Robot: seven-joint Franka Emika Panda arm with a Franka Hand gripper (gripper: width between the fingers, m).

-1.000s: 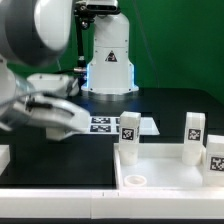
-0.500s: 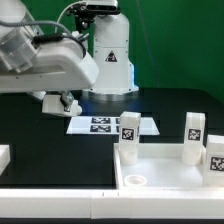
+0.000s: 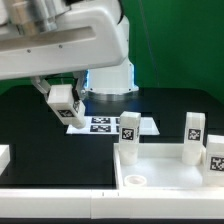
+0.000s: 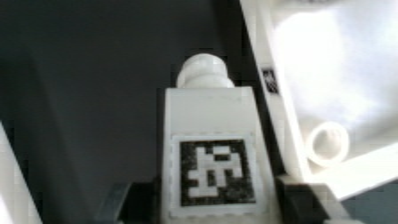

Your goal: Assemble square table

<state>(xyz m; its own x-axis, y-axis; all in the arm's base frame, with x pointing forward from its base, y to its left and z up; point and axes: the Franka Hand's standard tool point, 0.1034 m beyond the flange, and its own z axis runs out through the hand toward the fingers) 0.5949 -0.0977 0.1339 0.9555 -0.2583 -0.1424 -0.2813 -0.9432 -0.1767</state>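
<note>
While gripped in the claw [image 4: 210,205], chunky white tagged leg [image 4: 210,130], tray-like top [image 3: 170,168] nearby.

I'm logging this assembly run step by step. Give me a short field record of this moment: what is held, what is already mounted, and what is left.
held: white chunky tagged leg between the fingers, raised off the table
tabletop: white square plastic tray-like top, at the exterior view's right
legs standing on top: three
open socket: round hole at near corner
marker board: flat white tag strip, untouched
</note>
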